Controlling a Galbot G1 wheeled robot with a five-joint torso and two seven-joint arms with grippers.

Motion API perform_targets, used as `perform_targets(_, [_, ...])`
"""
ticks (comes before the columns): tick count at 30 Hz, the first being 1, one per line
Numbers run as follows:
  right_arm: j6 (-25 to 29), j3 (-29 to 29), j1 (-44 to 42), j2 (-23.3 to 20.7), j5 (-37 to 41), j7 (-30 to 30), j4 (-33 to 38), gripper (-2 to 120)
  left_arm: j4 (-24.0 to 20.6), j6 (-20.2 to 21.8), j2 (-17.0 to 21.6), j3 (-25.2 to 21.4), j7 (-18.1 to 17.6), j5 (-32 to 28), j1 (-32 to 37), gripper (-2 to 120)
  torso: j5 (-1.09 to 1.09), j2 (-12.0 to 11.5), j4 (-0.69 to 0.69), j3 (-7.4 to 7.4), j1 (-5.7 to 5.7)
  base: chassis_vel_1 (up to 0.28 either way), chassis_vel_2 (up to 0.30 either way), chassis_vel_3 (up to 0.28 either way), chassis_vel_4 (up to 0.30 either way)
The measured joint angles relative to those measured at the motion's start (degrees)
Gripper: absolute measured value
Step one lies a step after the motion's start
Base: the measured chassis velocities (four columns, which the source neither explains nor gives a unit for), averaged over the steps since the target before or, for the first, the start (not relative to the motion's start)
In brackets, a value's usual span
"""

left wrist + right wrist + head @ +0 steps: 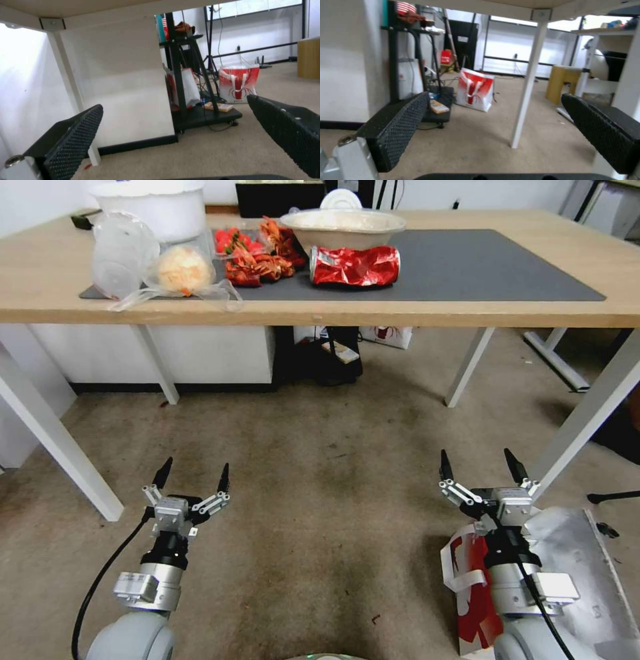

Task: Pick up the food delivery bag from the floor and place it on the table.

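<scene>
The food delivery bag lies on the floor at the near right, red and white with a white strap handle and silver foil lining spread open beside it. My right arm crosses over it, and my right gripper is open just beyond the bag's far end, holding nothing. Level with it on the other side, my left gripper hangs open above bare carpet. The light-wood table with a dark grey mat stands ahead. Both wrist views look under the table between the open black fingers.
On the table's left half are a crushed red can, bowls, plastic lids and red food. White table legs flank the carpet. A second red-and-white bag stands beyond the table beside a black stand.
</scene>
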Motion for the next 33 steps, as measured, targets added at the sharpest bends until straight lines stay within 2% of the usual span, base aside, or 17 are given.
perform_targets(7, [-1.1, 2.9, -0.8, -1.3, 1.0, -0.3, 0.4, 100, -0.7, 0.5, 0.4, 0.2, -0.1, 0.1, 0.7, 101, 0.01, 0.1, 0.0, 0.0, 0.02, 0.0, 0.0, 0.0, 0.0])
perform_targets(17, [-2.4, 13.8, -1.6, -5.4, 5.7, -2.3, -2.4, 100, -1.8, 2.0, 1.1, 0.3, -0.5, 0.1, 1.1, 100, 0.01, 0.2, 0.0, 0.0, 0.04, 0.0, 0.0, 0.0, 0.0])
perform_targets(24, [-2.3, 18.9, -0.5, -8.2, 8.5, -4.2, -7.5, 100, 0.6, 2.1, 0.9, 1.4, -0.5, 0.5, 0.3, 100, 0.01, 0.2, 0.0, -0.01, 0.05, 0.0, 0.0, 0.0, 0.0])
perform_targets(33, [1.8, 22.8, 1.2, -10.6, 3.5, -7.6, -16.8, 100, 3.7, 2.1, 0.7, 2.5, -0.4, 0.8, -1.2, 100, 0.01, 0.3, 0.0, 0.0, 0.06, 0.0, 0.0, 0.0, 0.0])
